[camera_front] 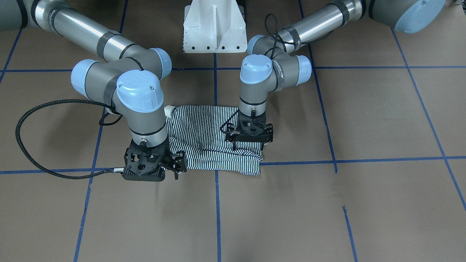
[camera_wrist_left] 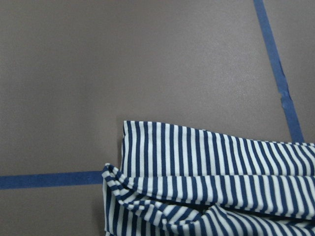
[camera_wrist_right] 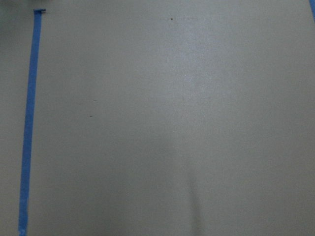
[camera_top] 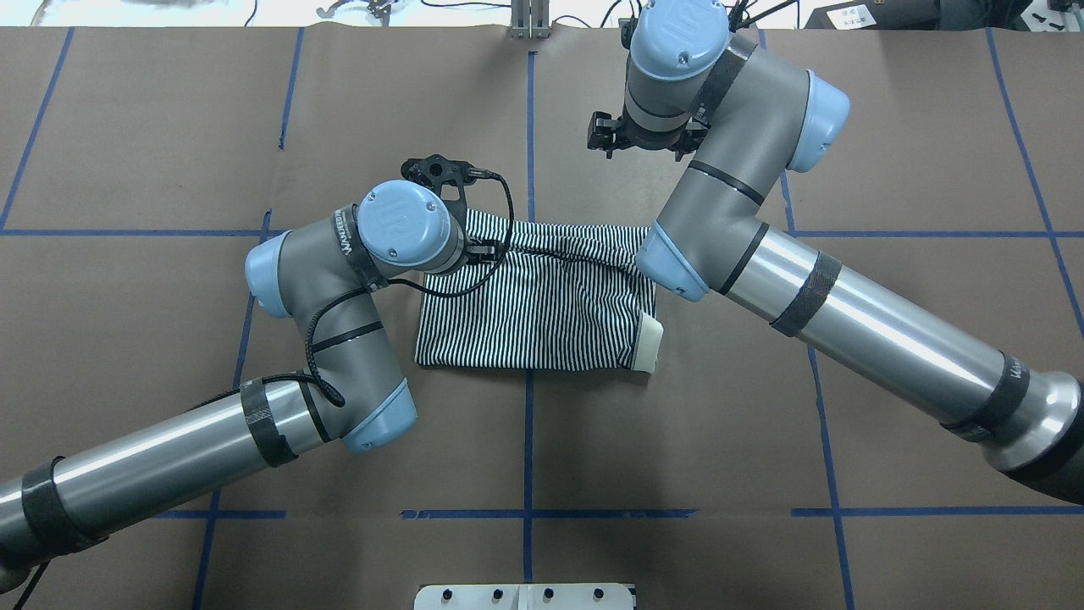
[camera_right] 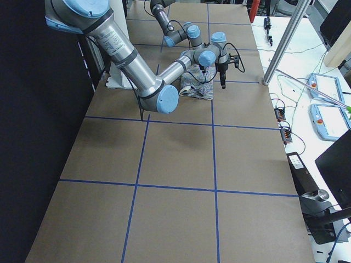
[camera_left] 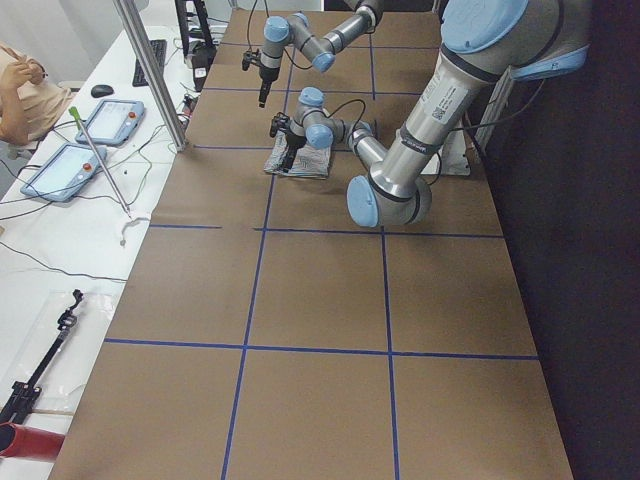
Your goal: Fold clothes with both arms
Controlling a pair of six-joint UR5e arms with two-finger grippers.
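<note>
Polo shirt lies folded, corner just below your left claw, none beneath right claw; both claws are wide open, so align right over matching corner, lift evenly.

Striped shirt folded flat, left arm over corner, right arm beside

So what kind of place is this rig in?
Probably a robotics lab: paper-covered table with a blue tape grid, plus teach pendants on a white side bench.
</note>
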